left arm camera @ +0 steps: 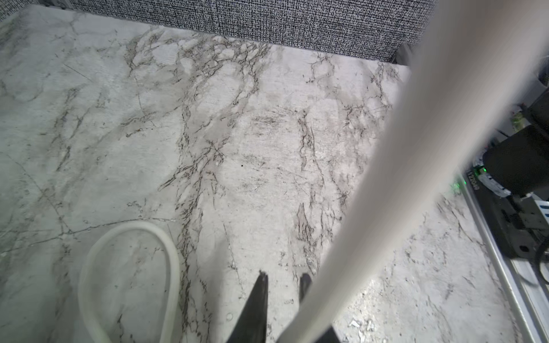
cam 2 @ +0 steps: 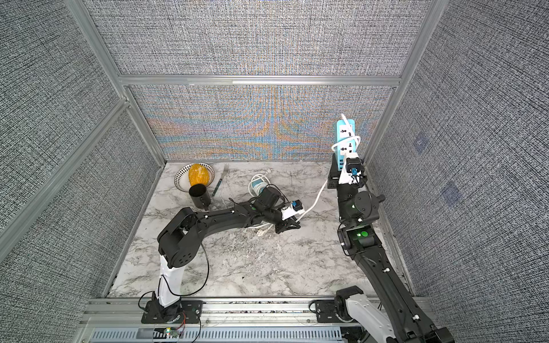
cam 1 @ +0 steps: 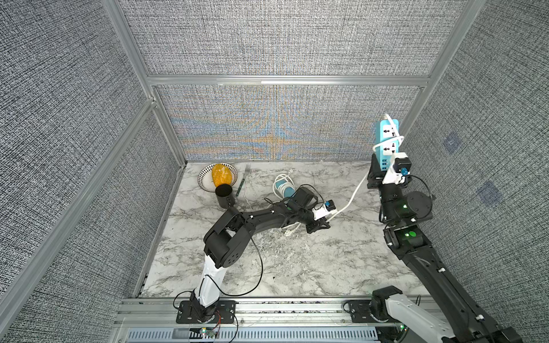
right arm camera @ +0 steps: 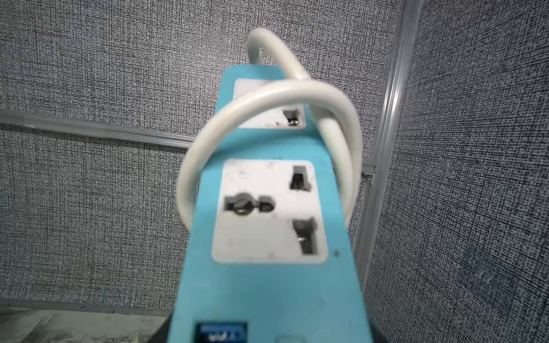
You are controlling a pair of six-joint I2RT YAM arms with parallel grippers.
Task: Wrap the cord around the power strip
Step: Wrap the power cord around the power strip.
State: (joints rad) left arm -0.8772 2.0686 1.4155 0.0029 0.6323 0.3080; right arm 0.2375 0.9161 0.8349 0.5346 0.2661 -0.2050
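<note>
My left gripper (left arm camera: 283, 282) sits low, mid table (cam 1: 297, 267), fingers close — I cannot tell if they pinch the cord (cam 1: 353, 193) | cord climbs rightward, looped round the power strip (cam 1: 387, 139) | my right gripper (cam 1: 381, 170) clamps it upright above the back right corner

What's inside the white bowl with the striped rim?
An orange-yellow bumpy oval object lies in the white striped-rim bowl. The black cylindrical cup in front hides the bowl's near rim and the object's near end.

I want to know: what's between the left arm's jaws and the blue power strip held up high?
Only the white cord, stretched through the air, as both top views show.
</note>
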